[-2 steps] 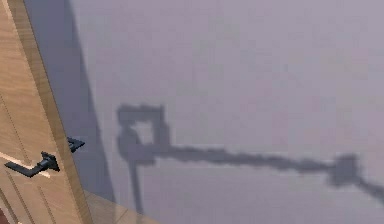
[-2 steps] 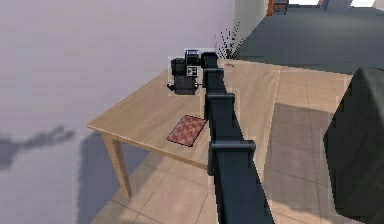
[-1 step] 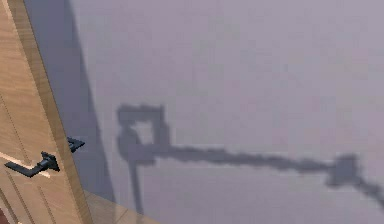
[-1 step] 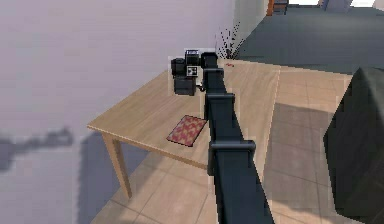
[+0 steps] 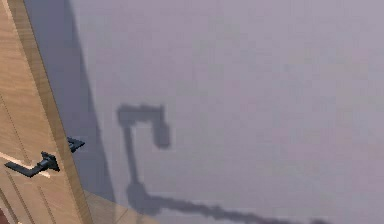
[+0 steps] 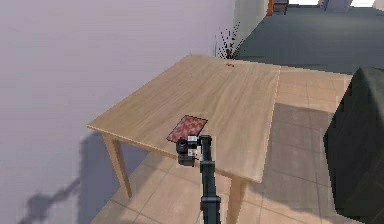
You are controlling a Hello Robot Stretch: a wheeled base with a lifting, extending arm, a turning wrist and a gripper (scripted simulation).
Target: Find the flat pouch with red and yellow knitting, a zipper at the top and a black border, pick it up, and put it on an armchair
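Note:
A flat reddish pouch with a dark border (image 6: 187,127) lies on a light wooden table (image 6: 230,90), near the table's front edge. The dark arm rises from the arm side view's bottom edge. My gripper (image 6: 184,151) sits just below the pouch in the picture, at the table's front edge. I cannot tell whether it touches the pouch or holds anything.
A wooden door (image 5: 25,120) with a dark handle (image 5: 35,163) stands at the forward view's left, beside a plain wall. A dark bulky piece of furniture (image 6: 362,140) fills the arm side view's right edge. A twiggy plant (image 6: 228,44) stands behind the table. Tiled floor lies around the table.

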